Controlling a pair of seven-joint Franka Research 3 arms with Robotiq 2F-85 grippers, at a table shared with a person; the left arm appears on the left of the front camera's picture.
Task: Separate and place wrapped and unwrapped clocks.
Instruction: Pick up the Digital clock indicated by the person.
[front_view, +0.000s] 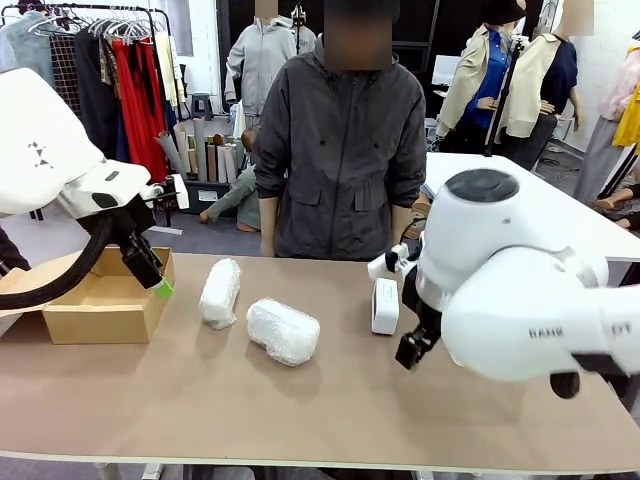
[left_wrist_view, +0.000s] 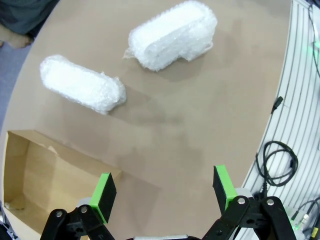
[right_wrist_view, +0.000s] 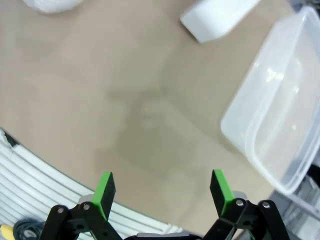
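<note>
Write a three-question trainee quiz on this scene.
1. True or false: the bare clock stands on the table, outside the box.
2. How many wrapped clocks are on the table? A one, B two, C three.
3. Fill in: the left gripper and right gripper are both ____.
Key: 1 true; 2 B; 3 open.

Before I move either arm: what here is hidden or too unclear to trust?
- Front view: the right arm is just right of the bare clock; its dial cannot be seen.
- Right wrist view: the clear tub runs off the right edge, and blur softens it.
- Front view: the left arm and cable cover part of the cardboard box.
- Bubble wrap hides what the farther wrapped bundle and the nearer wrapped bundle contain.
</note>
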